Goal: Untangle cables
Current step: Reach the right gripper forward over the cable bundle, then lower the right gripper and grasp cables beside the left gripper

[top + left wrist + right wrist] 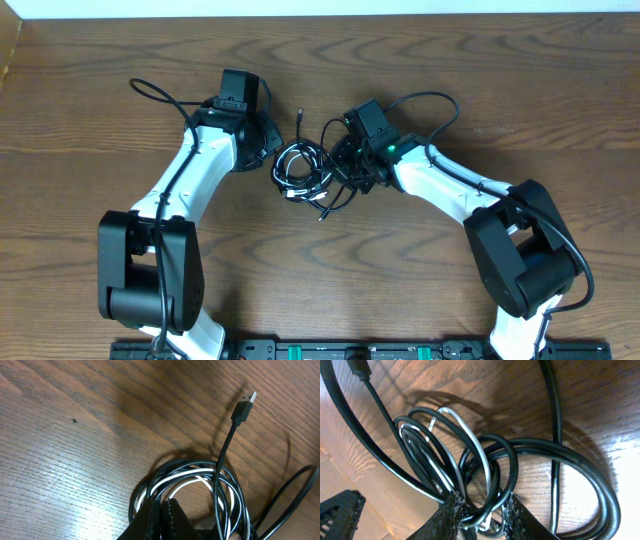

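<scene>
1. Nearest the viewer, the left arm [190, 175] and the right arm [450, 188] are rising from the front edge of the wooden table [330, 285]. Both are reaching away and inward toward its middle.
2. The left pincer [162, 506] is sitting at the left rim of the coil with its fingers [150, 520] pressed together. Loops are curving close around the tips, and whether any strand is caught between them cannot be told.
3. The right pincer [482, 510] is partly open around the cables [305, 170] at the coil's right side. Black and white strands are passing between its two fingers [451, 516].
4. The cables are lying mid-table between the two pincers as one tangled coil. The black cord [222, 455] is looping round several times, and the white cord [451, 411] is threading through those loops.
5. Beyond the coil, a free end of the black cord is running toward the far side and ending in a USB plug [245, 406].
6. Farthest back, a thicker arm wire [150, 88] is arching over the table behind the left wrist.
</scene>
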Action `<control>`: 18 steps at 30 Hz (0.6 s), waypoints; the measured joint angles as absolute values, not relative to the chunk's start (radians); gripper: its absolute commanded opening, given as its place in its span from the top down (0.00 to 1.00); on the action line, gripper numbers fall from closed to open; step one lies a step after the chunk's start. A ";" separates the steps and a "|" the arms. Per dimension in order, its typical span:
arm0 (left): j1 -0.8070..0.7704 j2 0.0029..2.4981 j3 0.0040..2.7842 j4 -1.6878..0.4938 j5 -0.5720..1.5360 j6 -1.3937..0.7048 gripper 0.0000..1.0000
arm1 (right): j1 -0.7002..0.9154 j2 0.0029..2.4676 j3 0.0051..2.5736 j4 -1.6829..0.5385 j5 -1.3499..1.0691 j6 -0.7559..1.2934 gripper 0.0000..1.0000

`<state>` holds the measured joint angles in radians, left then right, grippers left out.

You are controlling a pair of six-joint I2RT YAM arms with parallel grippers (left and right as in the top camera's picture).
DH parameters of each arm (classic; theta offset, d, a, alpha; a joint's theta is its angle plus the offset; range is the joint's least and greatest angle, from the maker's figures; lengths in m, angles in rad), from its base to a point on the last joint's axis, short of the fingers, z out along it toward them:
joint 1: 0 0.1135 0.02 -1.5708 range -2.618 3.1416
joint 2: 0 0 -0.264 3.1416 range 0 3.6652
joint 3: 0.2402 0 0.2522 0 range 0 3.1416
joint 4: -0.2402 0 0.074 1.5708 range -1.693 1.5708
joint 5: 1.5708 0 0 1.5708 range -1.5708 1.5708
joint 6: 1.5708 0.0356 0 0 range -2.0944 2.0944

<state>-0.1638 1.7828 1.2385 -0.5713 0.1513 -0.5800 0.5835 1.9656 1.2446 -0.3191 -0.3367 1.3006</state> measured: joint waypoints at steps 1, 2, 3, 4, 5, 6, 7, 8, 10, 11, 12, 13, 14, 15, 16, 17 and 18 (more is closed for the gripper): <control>-0.164 1.783 1.238 -0.571 0.152 -0.580 0.92 | 0.585 1.966 1.245 -0.319 -0.326 1.303 0.73; -0.164 1.783 1.238 -0.571 0.151 -0.580 0.92 | 0.587 1.966 1.245 -0.319 -0.316 1.306 0.73; -0.164 1.783 1.238 -0.571 0.152 -0.580 0.92 | 0.587 1.966 1.245 -0.319 -0.307 1.315 0.73; -0.164 1.783 1.238 -0.571 0.152 -0.580 0.92 | 0.588 1.966 1.245 -0.319 -0.294 1.324 0.74; -0.164 1.783 1.238 -0.571 0.152 -0.580 0.92 | 0.588 1.966 1.245 -0.319 -0.287 1.330 0.75; -0.164 1.783 1.238 -0.571 0.152 -0.580 0.92 | 0.589 1.966 1.245 -0.318 -0.279 1.338 0.75; -0.164 1.783 1.238 -0.571 0.151 -0.580 0.92 | 0.589 1.966 1.245 -0.317 -0.271 1.345 0.76; -0.164 1.783 1.238 -0.571 0.152 -0.580 0.92 | 0.589 1.966 1.245 -0.316 -0.267 1.348 0.76; -0.164 1.783 1.238 -0.571 0.151 -0.580 0.92 | 0.590 1.966 1.245 -0.315 -0.258 1.356 0.78; -0.164 1.783 1.238 -0.571 0.152 -0.580 0.92 | 0.591 1.966 1.245 -0.312 -0.253 1.358 0.78; -0.164 1.783 1.238 -0.571 0.151 -0.580 0.92 | 0.592 1.966 1.245 -0.308 -0.252 1.360 0.78; -0.164 1.783 1.238 -0.571 0.152 -0.580 0.92 | 0.593 1.966 1.245 -0.302 -0.248 1.361 0.74; -0.164 1.783 1.238 -0.571 0.151 -0.580 0.92 | 0.595 1.966 1.245 -0.295 -0.246 1.364 0.72; -0.164 1.783 1.238 -0.571 0.152 -0.580 0.92 | 0.595 1.966 1.245 -0.293 -0.245 1.364 0.71; -0.164 1.783 1.238 -0.571 0.152 -0.580 0.92 | 0.596 1.966 1.245 -0.289 -0.246 1.369 0.70; -0.164 1.783 1.238 -0.571 0.152 -0.580 0.92 | 0.597 1.966 1.245 -0.287 -0.247 1.370 0.69; -0.164 1.783 1.238 -0.571 0.151 -0.580 0.92 | 0.598 1.966 1.245 -0.286 -0.248 1.379 0.68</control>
<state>-0.1638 1.7828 1.2385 -0.5713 0.1513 -0.5800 0.5983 1.9656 1.2446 -0.2859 -0.2478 1.3792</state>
